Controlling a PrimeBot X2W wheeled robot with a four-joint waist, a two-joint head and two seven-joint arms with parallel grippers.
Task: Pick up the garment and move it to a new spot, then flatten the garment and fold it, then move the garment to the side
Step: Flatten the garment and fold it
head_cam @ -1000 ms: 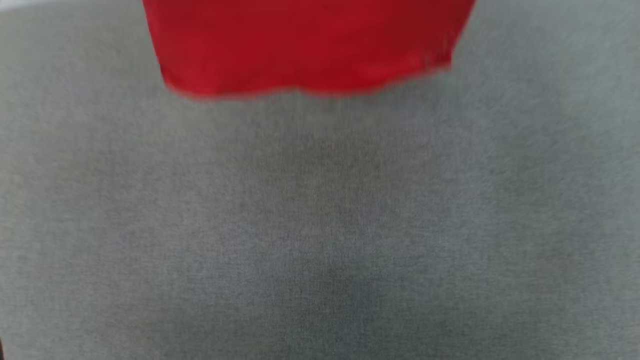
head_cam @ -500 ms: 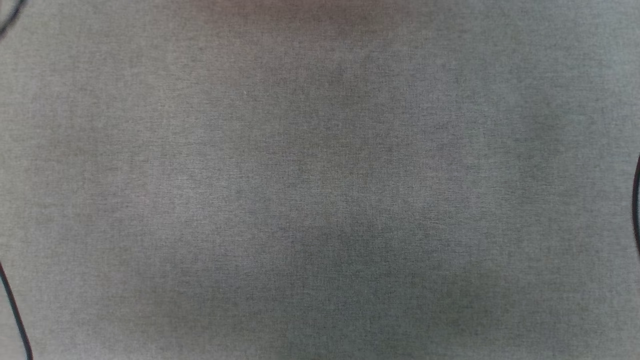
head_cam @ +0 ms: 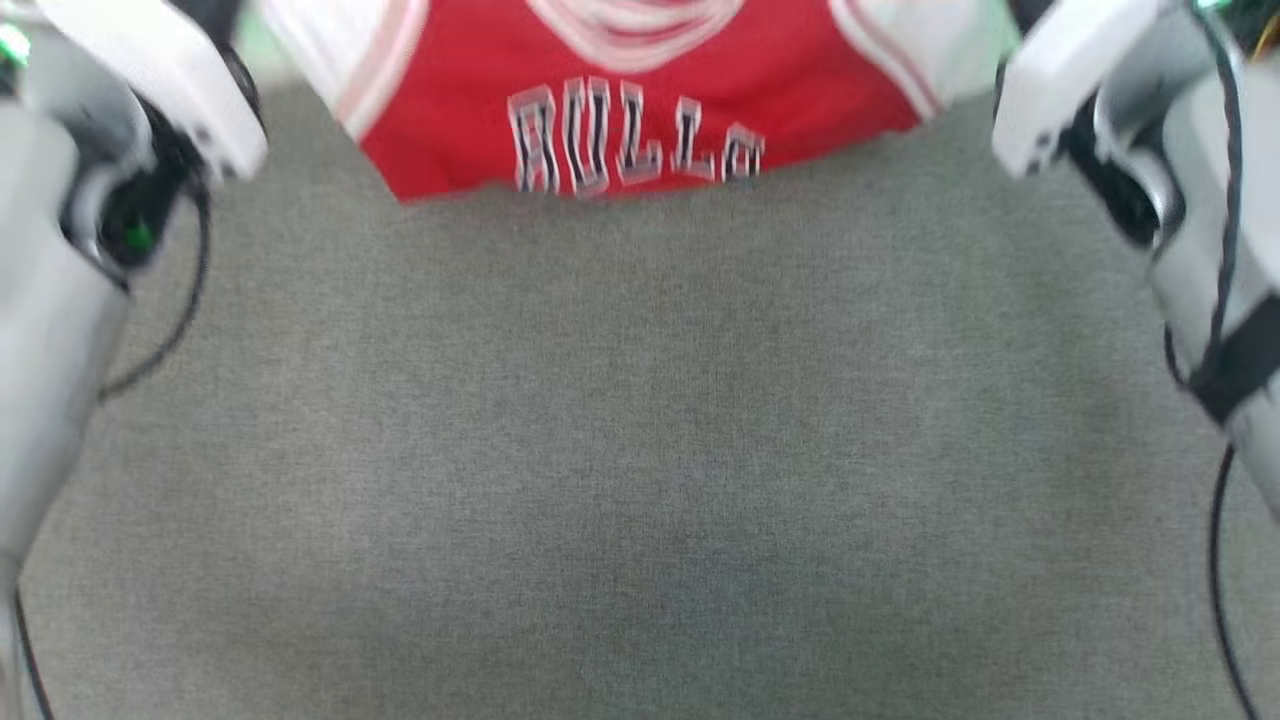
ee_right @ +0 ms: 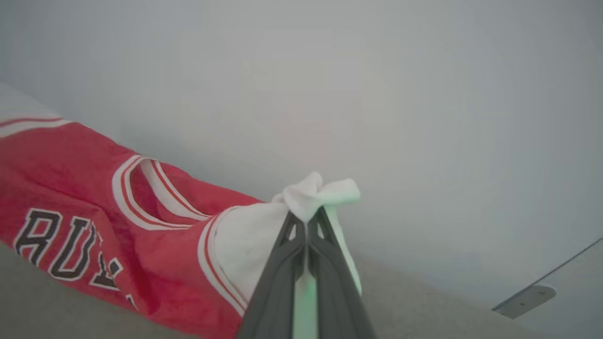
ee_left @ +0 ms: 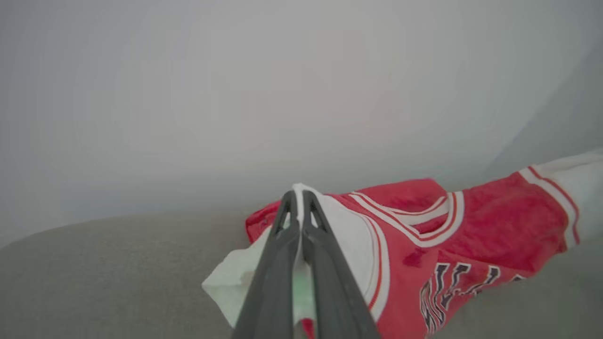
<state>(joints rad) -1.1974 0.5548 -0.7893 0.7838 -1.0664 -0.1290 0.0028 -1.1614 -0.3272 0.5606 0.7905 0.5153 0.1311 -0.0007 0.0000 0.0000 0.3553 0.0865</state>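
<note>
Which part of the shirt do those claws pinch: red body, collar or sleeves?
The white sleeves of the garment: left gripper pinches one, right gripper the other.

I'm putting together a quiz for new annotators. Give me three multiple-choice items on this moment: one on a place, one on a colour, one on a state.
1. In the head view, the garment shows:
A. at the top edge
B. in the centre
C. at the bottom edge

2. The garment's sleeves are:
A. black
B. blue
C. white

3. The left gripper and right gripper are:
A. both open
B. both shut on the garment
C. one open, one shut

Key:
1 A: the red cloth and its lettering run along the top of the head view.
2 C: both wrist views show white sleeves with red-striped trim.
3 B: in each wrist view the fingers are pressed together with white sleeve cloth pinched at their tips.
</note>
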